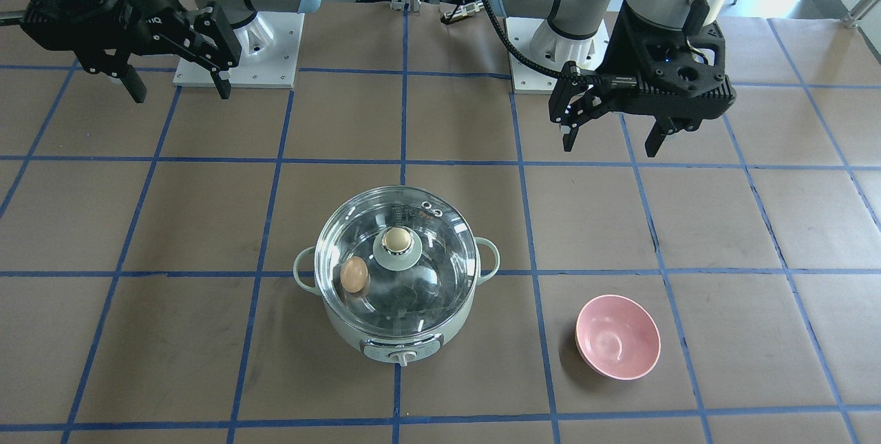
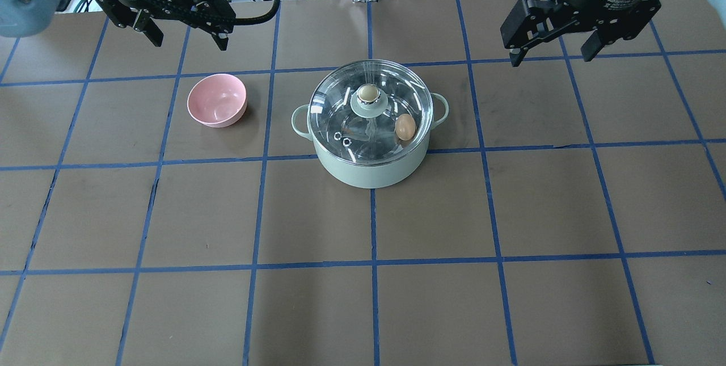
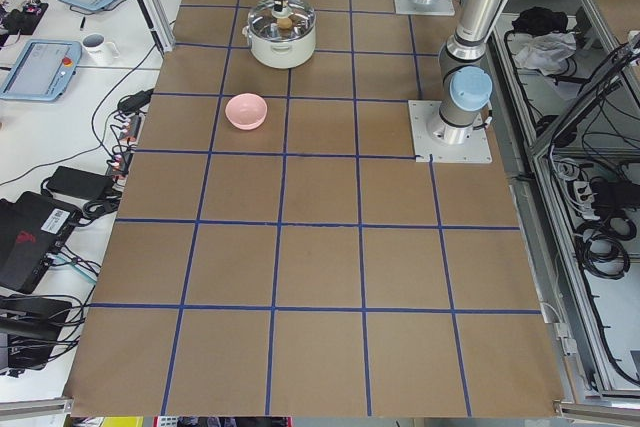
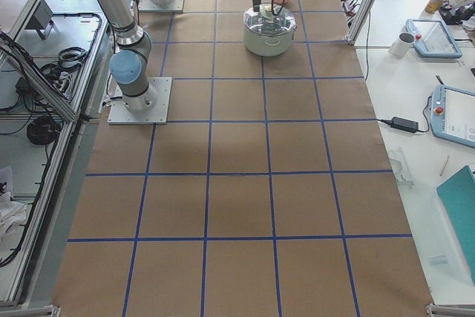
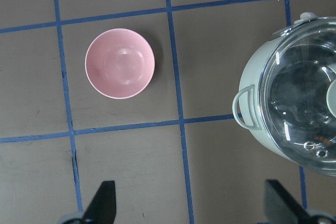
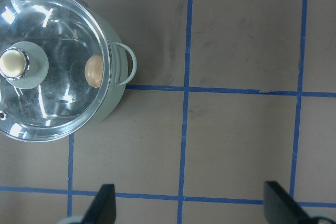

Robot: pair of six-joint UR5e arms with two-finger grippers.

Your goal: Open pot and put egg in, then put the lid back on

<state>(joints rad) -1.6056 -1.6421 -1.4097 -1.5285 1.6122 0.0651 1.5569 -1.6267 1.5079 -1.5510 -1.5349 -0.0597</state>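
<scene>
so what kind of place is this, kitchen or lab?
Most likely a robotics lab cell, not a kitchen: the table is papered brown with a blue tape grid, each arm stands on a base plate mounted on it, and teach pendants and loose cables sit alongside.

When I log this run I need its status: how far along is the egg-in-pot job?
Done, it appears: the egg lies inside the pot, seen through the glass lid, which sits on the pot's rim. In hand: nothing; the left gripper and right gripper both hang open, well apart from the pot. Left: no step that I can see.
</scene>
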